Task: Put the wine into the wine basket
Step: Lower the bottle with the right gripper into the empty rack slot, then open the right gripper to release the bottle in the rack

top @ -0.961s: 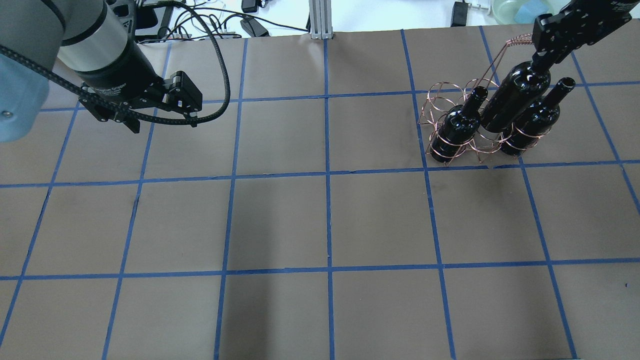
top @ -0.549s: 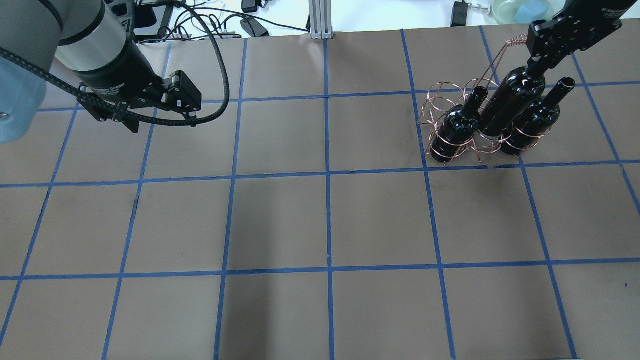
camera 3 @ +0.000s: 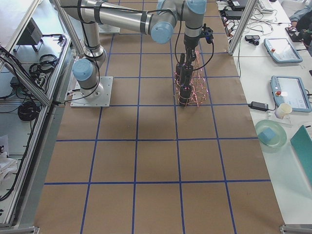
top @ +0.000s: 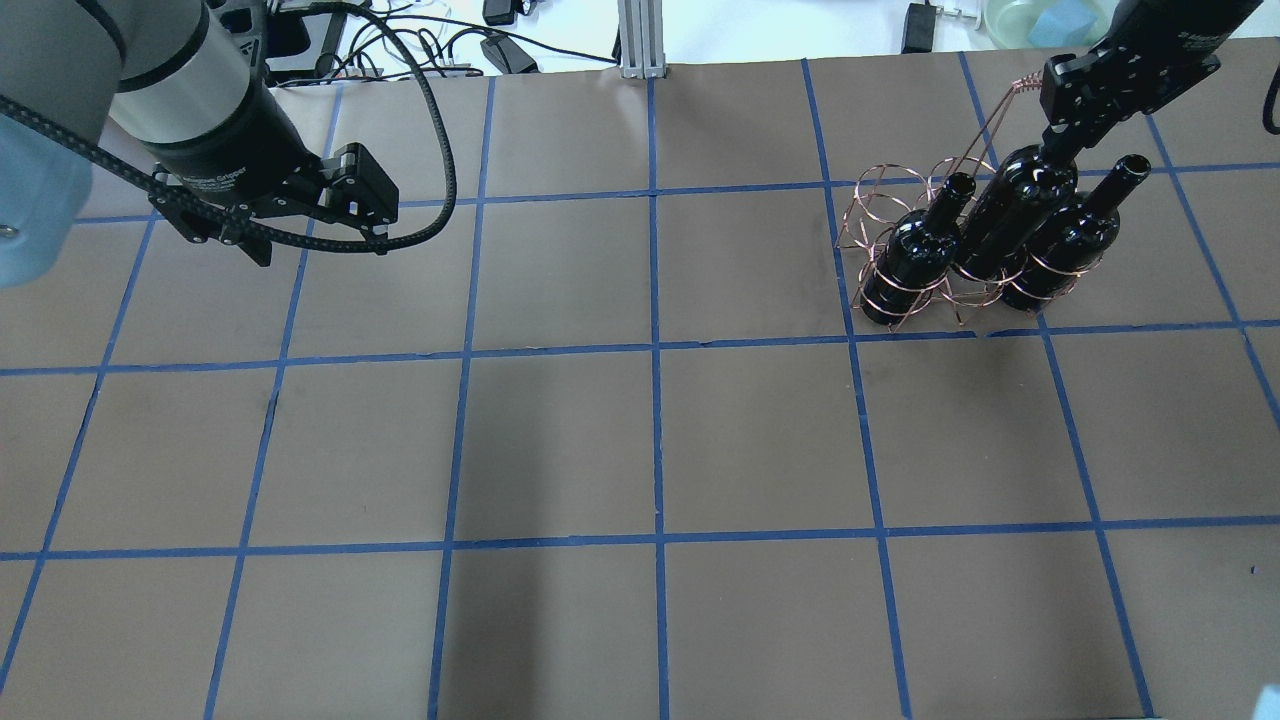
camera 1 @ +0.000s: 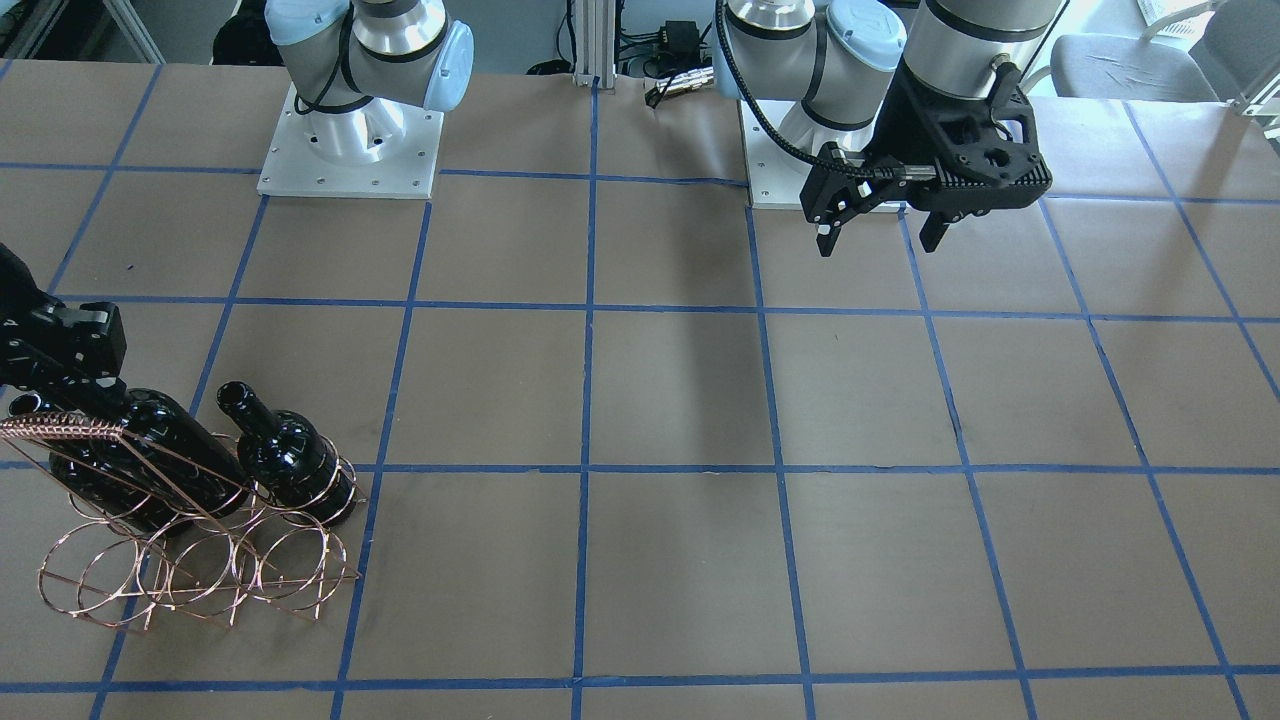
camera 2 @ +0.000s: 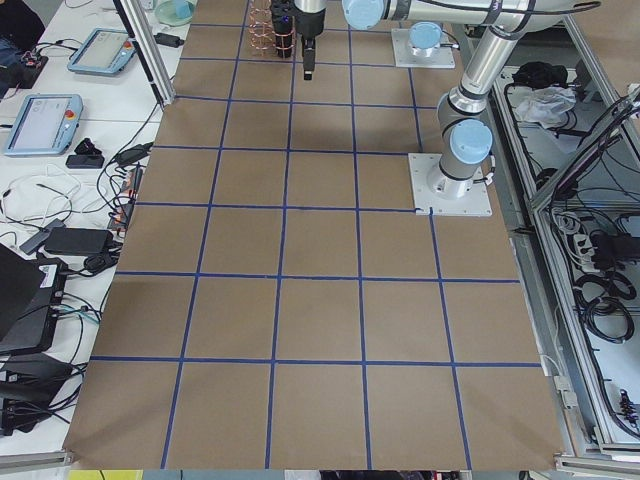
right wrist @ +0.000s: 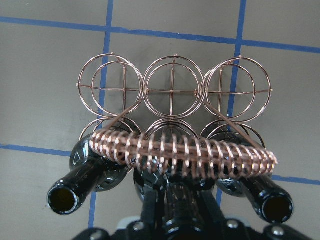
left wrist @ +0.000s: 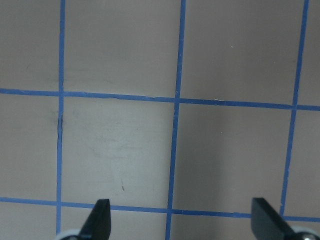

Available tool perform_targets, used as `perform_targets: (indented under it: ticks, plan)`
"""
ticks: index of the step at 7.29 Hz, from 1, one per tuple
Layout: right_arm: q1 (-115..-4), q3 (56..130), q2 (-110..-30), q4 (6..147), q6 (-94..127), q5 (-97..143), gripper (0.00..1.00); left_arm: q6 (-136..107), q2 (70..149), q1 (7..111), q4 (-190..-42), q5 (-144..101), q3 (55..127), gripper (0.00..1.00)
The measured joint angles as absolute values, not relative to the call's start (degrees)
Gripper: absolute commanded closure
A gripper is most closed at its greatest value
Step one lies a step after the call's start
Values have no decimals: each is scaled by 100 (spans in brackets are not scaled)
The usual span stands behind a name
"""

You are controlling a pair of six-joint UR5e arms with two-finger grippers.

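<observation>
**right hand on the middle bottle, wine being lowered into the basket**

in the upper right of the overhead view, the right hand [top: 1058, 135] is closed narrowly on the neck of the wine [top: 1012, 215]. the wine is being lowered into the middle ring of the wine basket [right wrist: 172, 91], in the row nearer the bottom of that view. whether its base touches the counter [top: 650, 440] cannot be told. a second bottle [top: 915, 255] stands in the ring to its left and a third bottle [top: 1065, 245] in the ring to its right, so that row is full. in the right wrist view the three rings of the other row show only their wire crosses. the coiled handle bar [right wrist: 185, 152] runs across above the bottles' shoulders, and the two outer mouths open towards the lower corners.

the left hand [camera 1: 877, 238] hangs in the upper left of the overhead view, well apart from the basket. its fingers are spread wide and hold nothing, with only brown counter and blue tape lines below them in the left wrist view.
</observation>
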State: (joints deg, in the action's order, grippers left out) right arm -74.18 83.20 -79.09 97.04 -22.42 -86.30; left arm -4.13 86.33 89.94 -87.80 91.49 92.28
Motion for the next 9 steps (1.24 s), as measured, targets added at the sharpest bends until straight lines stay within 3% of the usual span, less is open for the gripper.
perform_targets:
  ticks: [4, 5, 7, 8, 9]
  plan:
    - [-7426, 8560, -7794, 9851, -2246, -8678, 91, -413, 8671, 8991, -8780, 9174, 9229, 0]
    - [-7427, 8609, -7723, 9945, -2191, -8700, 83, -413, 8679, 8978, -8779, 9175, 9229, 0]
    - [-7427, 8647, -7606, 10063, -2084, -8690, 55, -413, 8686, 8974, -8776, 9176, 9229, 0]
    - [-7427, 8653, -7541, 10154, -2084, -8685, 10, -413, 8686, 8974, -8775, 9176, 9229, 0]
    - [-7427, 8655, -7514, 10232, -2089, -8686, 0, -413, 8685, 8974, -8776, 9174, 9229, 0]
